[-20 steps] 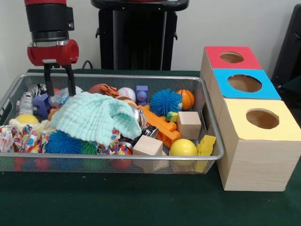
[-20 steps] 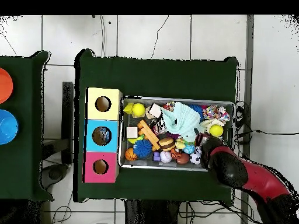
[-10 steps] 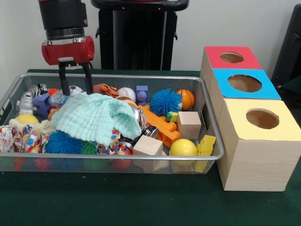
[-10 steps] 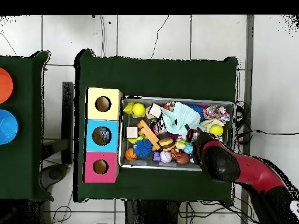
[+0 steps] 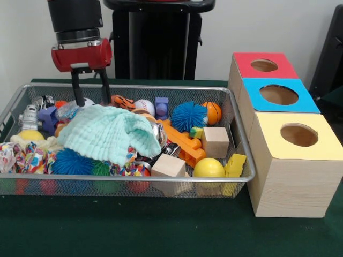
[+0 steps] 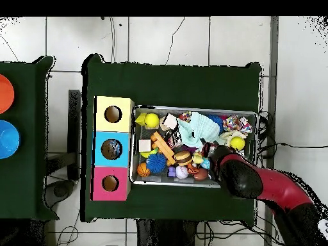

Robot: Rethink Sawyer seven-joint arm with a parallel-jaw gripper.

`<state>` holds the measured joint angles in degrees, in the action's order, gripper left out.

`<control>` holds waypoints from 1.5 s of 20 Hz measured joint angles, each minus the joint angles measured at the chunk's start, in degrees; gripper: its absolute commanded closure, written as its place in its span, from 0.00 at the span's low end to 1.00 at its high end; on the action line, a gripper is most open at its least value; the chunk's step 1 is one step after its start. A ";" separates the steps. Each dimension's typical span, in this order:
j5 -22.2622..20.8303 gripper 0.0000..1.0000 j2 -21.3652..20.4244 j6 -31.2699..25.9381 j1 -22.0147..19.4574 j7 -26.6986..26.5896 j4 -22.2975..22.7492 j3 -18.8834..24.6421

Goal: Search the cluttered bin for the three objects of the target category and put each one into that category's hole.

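My gripper (image 5: pixel 94 101) hangs open over the back left of the wire bin (image 5: pixel 244 160), its fingertips just above the rear edge of a mint cloth (image 5: pixel 107 134), with nothing between them. A soccer ball (image 5: pixel 87 101) peeks out right by the fingers, and a tiger toy (image 5: pixel 120 100) and a baseball (image 5: pixel 143 107) lie just to the right. Further right are a blue spiky ball (image 5: pixel 188 115) and a basketball (image 5: pixel 213 112). A yellow ball (image 5: pixel 208 168) rests at the front. In the overhead view the arm (image 6: pixel 242 178) covers the bin's corner and the gripper shows at its tip.
Three boxes with round holes stand beside the bin: red (image 5: pixel 263 65), blue (image 5: pixel 278 95), yellow (image 5: pixel 299 135). The bin also holds wooden cubes (image 5: pixel 215 141), an orange block (image 5: pixel 182 142), a purple block (image 5: pixel 161 107), a colourful cloth (image 5: pixel 21 158) and another spiky ball (image 5: pixel 72 160).
The gripper has travelled right along the back of the bin and risen slightly, from the far left end to above the cloth's rear edge. It stays open and empty.
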<state>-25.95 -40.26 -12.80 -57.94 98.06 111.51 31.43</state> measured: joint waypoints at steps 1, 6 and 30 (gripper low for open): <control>-0.27 0.00 -0.08 -0.38 0.16 0.00 -0.03 -0.03; -2.64 0.00 -0.71 -3.31 2.75 0.00 -0.90 -1.27; -7.05 0.00 -4.28 -21.29 8.55 -0.01 -7.38 -2.84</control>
<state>-33.00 -44.54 -34.09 -49.39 98.05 104.13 28.59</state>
